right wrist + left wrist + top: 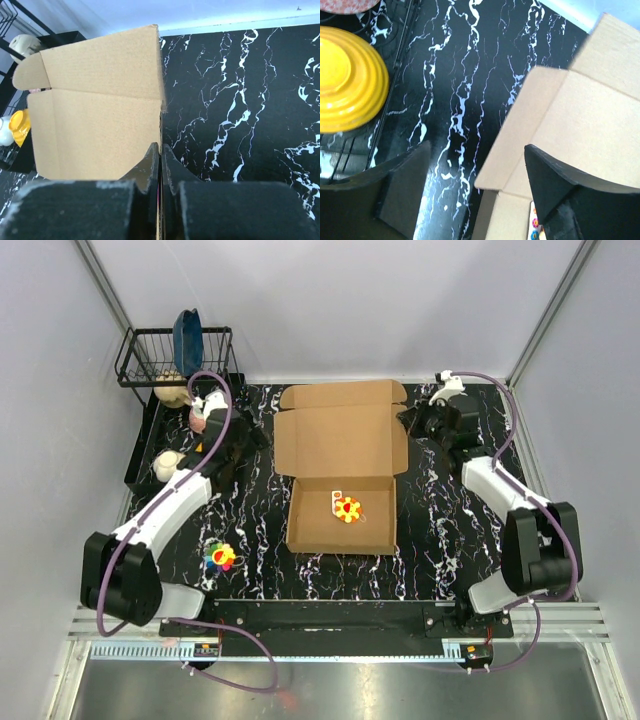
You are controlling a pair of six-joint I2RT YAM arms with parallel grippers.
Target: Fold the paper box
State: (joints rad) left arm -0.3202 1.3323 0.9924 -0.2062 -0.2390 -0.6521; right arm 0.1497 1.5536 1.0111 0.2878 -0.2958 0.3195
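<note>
Top external — paper box (340, 445) lengthwise near-to-far

No readable text in any view. Graduated strip (340, 651) along the near rail: tick marks only, any figures too small to make out. Colourful sticker (346, 507) on the floor of the paper box (340, 440): no letters legible. Cardboard faces in both wrist views carry no legible print.
</note>
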